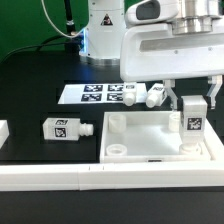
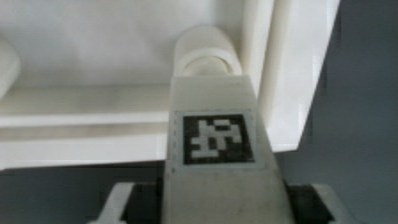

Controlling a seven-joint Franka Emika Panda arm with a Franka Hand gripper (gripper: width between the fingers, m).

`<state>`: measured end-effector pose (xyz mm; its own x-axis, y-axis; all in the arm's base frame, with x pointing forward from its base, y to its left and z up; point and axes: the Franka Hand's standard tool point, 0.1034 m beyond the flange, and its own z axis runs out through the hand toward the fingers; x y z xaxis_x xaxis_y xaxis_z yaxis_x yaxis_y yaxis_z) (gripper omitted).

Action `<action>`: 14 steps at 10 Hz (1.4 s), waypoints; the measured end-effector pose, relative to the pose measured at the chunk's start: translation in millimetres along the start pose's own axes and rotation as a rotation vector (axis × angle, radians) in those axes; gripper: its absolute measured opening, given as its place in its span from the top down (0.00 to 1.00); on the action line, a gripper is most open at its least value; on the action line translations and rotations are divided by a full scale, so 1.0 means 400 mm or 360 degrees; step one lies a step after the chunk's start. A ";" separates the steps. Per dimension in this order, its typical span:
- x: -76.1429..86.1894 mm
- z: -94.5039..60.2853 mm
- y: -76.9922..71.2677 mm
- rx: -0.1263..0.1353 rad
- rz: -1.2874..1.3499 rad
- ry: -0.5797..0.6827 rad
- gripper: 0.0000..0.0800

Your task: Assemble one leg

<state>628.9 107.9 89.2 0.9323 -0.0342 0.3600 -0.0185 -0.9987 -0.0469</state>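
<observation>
I have the pincer (image 1: 194, 108) clamped on one leg (image 1: 194, 124), held upright over the near right corner of the tray-like piece (image 1: 150, 140), which sits by the near edge of the counter (image 1: 30, 90), toward the exterior view's right; in the wrist view the leg's peg (image 2: 210, 55) points down at that corner; I judge this the insertion step; next I need to centre the peg over the corner hole, hidden from me here, then lower it straight; a second leg (image 1: 62, 128) lies nearer the counter's middle.

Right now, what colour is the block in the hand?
White leg with a black-and-white square tag, clearest in the wrist view.
</observation>
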 end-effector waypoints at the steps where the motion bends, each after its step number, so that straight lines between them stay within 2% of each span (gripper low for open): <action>1: 0.002 0.002 -0.005 0.0003 -0.0005 0.0016 0.64; 4: 0.008 0.004 -0.007 0.0008 -0.0009 0.0051 0.64; 5: 0.007 0.005 -0.007 0.0008 -0.0009 0.0049 0.51; 6: 0.006 0.005 -0.007 0.0006 -0.0009 0.0040 0.51; 7: 0.006 0.006 -0.007 0.0003 -0.0003 -0.0006 0.34; 8: 0.026 -0.002 -0.011 0.0016 0.0033 -0.0028 0.24; 9: 0.031 -0.002 -0.016 0.0026 0.0083 -0.0100 0.24; 10: 0.029 -0.005 -0.021 0.0015 0.0097 -0.0301 0.20; 11: 0.043 -0.004 -0.021 0.0009 0.0103 -0.0393 0.19; 14: 0.030 0.014 0.016 -0.0041 0.0118 -0.0774 0.19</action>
<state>641.8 101.4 87.9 0.9886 -0.0903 -0.1207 -0.0947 -0.9950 -0.0310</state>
